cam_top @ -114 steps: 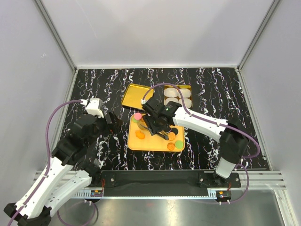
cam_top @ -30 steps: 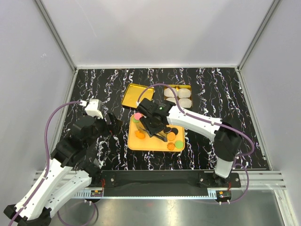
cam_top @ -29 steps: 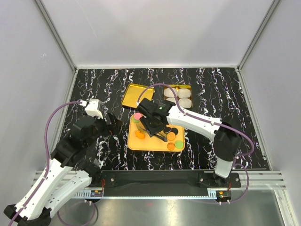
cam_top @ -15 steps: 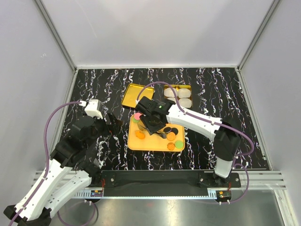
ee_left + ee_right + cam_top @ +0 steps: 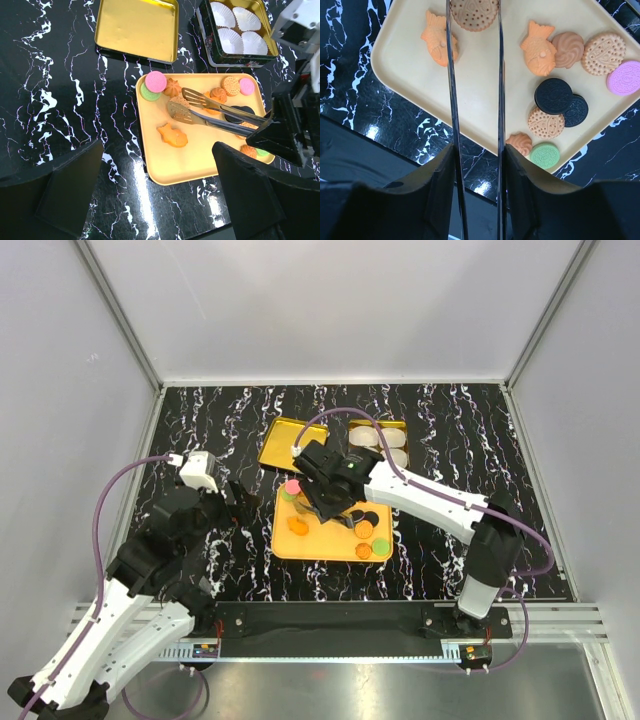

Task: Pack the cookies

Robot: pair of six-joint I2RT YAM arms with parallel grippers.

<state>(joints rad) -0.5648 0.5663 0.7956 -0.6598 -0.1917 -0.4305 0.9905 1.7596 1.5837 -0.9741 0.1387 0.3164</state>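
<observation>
The cookies lie on a yellow-orange tray (image 5: pixel 318 545): a pink disc (image 5: pixel 155 81) on a green one, an orange fish (image 5: pixel 172 136), two black discs (image 5: pixel 560 97), and several tan and orange pieces. My right gripper (image 5: pixel 336 500) is shut on metal tongs (image 5: pixel 451 100) that reach over the tray (image 5: pixel 480 90). A round tan cookie (image 5: pixel 474 12) sits between the tong tips. My left gripper (image 5: pixel 232 502) is open and empty, raised over the table left of the tray (image 5: pixel 200 162).
A dark tin (image 5: pixel 235 55) with white pleated paper cups (image 5: pixel 239 25) (image 5: pixel 378 445) stands behind the tray. Its gold lid (image 5: pixel 137 27) lies to the left of it. Black marble tabletop (image 5: pixel 60 100) surrounds them, with grey walls around.
My right gripper and the tongs have risen slightly over the tray. The left arm has stayed put.
</observation>
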